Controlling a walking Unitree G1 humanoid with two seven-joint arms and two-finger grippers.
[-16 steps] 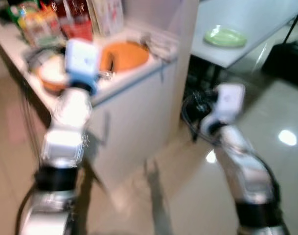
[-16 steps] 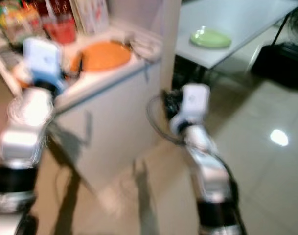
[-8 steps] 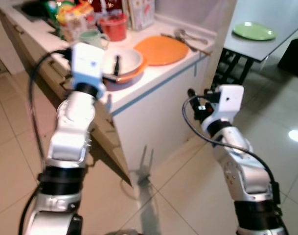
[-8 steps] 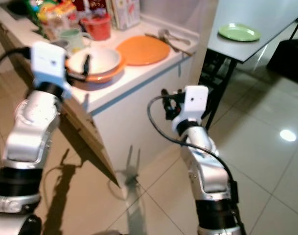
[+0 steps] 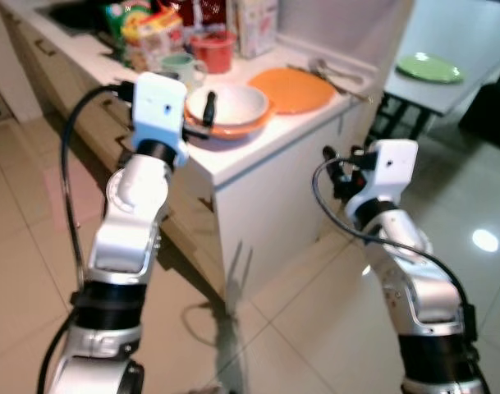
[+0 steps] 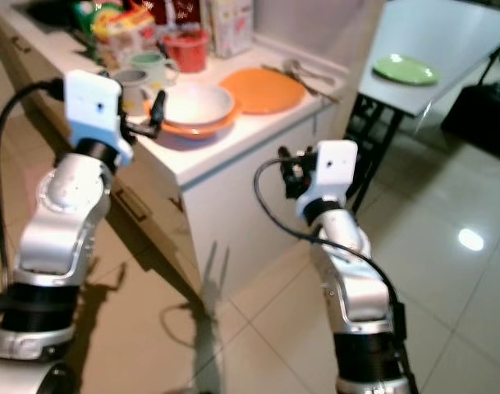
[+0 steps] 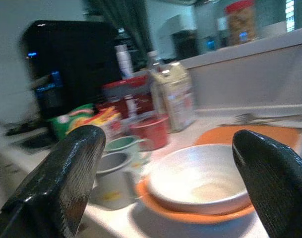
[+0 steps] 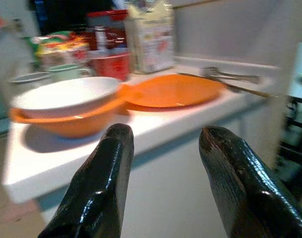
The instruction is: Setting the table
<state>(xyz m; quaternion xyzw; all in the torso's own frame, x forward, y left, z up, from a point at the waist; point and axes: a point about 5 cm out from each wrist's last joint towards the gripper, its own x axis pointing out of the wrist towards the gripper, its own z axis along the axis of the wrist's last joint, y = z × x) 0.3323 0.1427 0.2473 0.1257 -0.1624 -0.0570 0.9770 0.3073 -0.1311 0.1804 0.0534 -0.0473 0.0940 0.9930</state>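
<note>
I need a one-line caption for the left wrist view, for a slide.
Open left gripper faces a white bowl nested in an orange bowl on the counter.

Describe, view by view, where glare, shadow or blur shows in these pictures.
Left eye view: a bright glare spot on the floor tiles; arm shadows fall on the floor beside the counter. Left wrist view: the bowl is soft, the left claw looms dark. Right wrist view: the forks blur; the right claw shines.
</note>
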